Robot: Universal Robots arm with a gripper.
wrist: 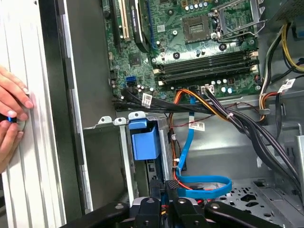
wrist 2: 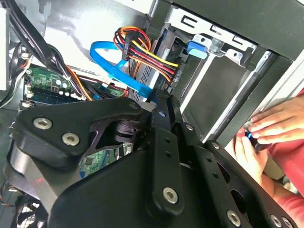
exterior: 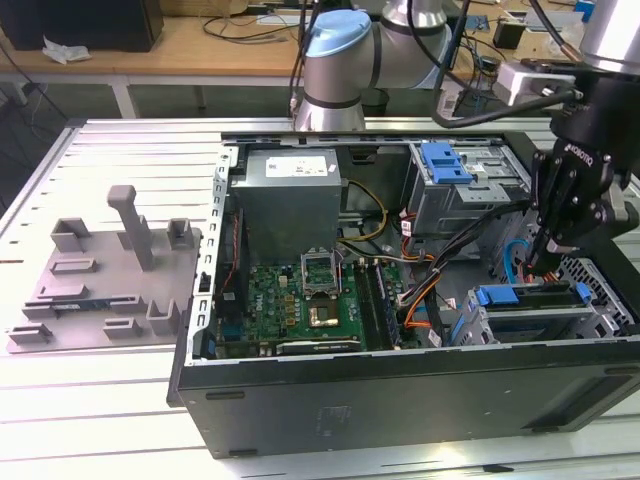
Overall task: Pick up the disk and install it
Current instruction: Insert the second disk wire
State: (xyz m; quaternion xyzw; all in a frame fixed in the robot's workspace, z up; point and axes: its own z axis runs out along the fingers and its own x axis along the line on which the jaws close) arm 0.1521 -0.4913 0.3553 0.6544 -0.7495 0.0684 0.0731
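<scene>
Exterior view, fingers [exterior: 548,262] apparently above disk [exterior: 528,297]

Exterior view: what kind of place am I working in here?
Probably an electronics lab or assembly test bench: an opened computer case lies on an aluminium-slat table, beside a grey fixture tray, with a cluttered wooden workbench behind.

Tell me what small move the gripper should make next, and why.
Probably a slow, short descent toward the blue carrier in the bay. The gripper hangs just above that bay inside the case, and a blue cable loops close beside it, so anything quicker could snag it.
</scene>
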